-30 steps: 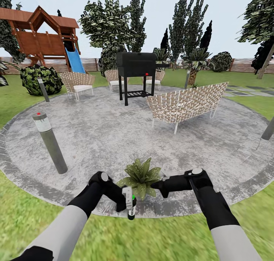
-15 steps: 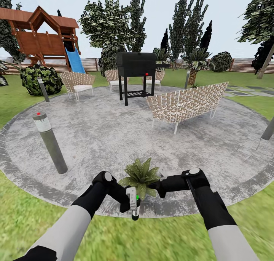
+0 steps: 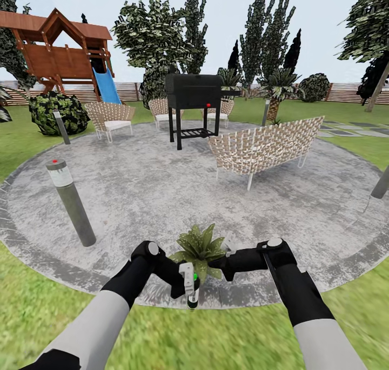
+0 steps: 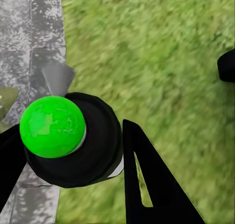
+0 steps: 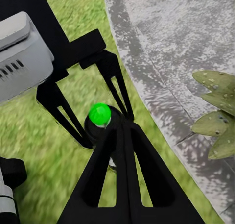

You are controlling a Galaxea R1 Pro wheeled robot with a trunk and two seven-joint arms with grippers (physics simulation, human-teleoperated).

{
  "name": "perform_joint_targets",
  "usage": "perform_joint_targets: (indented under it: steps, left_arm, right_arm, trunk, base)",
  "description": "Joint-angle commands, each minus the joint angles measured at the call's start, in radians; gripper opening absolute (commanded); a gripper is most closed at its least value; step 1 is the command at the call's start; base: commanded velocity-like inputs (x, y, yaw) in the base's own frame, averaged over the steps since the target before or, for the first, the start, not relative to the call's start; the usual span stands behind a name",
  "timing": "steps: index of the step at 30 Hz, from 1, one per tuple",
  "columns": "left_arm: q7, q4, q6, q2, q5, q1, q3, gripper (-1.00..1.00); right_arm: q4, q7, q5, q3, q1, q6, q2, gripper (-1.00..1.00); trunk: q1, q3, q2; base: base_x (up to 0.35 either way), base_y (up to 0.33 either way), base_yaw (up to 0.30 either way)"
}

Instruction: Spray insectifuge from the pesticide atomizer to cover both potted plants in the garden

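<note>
On the patio's near edge sits one potted plant [image 3: 200, 247], a low rosette of white-speckled leaves; its leaf tips [image 5: 215, 113] also appear in the right wrist view. My left gripper [image 3: 189, 283] is shut on the pesticide atomizer [image 3: 191, 293], a small dark bottle, and holds it just in front of the plant over the patio rim. The atomizer's top [image 4: 53, 127] is bright green, with a dark finger [image 4: 147, 185] pressed against its body. My right gripper [image 3: 220, 262] is shut and empty, close beside the plant's right side, and its camera looks at the atomizer [image 5: 99, 114].
A grey lamp post [image 3: 71, 203] stands on the round stone patio [image 3: 151, 197] to the left. A black grill [image 3: 193, 97], a woven bench [image 3: 265, 146] and chairs [image 3: 111, 119] stand farther back. Lawn [image 3: 227, 337] lies around me.
My left gripper has shifted a little to the right with the atomizer, closer in front of the plant. The right arm has edged slightly left and up.
</note>
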Motion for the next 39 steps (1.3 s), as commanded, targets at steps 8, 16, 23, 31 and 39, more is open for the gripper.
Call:
perform_joint_targets:
  steps: [8, 16, 23, 31, 39]
  left_arm:
    - [-0.005, -0.019, 0.008, 0.0, -0.003, 0.0, 0.0, -1.0]
    - [-0.003, -0.019, 0.007, -0.008, 0.0, 0.0, 0.0, -1.0]
    - [-0.003, -0.02, 0.006, -0.021, 0.001, 0.0, 0.0, -1.0]
    - [-0.002, -0.031, 0.006, -0.022, 0.002, 0.0, 0.0, -1.0]
    - [-0.003, -0.05, 0.006, -0.026, 0.003, 0.0, 0.0, -1.0]
  right_arm:
    - [-0.001, 0.006, 0.006, 0.0, 0.0, 0.009, 0.001, -1.0]
    - [-0.001, 0.006, 0.006, 0.0, 0.001, 0.009, 0.002, -1.0]
    - [-0.001, 0.006, 0.006, 0.0, 0.0, 0.009, 0.002, -1.0]
    - [-0.001, 0.006, 0.006, 0.001, 0.001, 0.009, 0.002, -1.0]
    - [-0.001, 0.006, 0.006, 0.001, 0.0, 0.009, 0.002, -1.0]
  trunk:
    - [0.0, -0.001, 0.0]
    - [0.0, -0.001, 0.0]
    - [0.0, -0.001, 0.0]
    - [0.0, -0.001, 0.0]
    - [0.0, -0.001, 0.0]
  base:
    - [0.0, 0.0, 0.0]
    - [0.0, 0.0, 0.0]
    - [0.0, 0.0, 0.0]
    - [0.0, 0.0, 0.0]
    - [0.0, 0.0, 0.0]
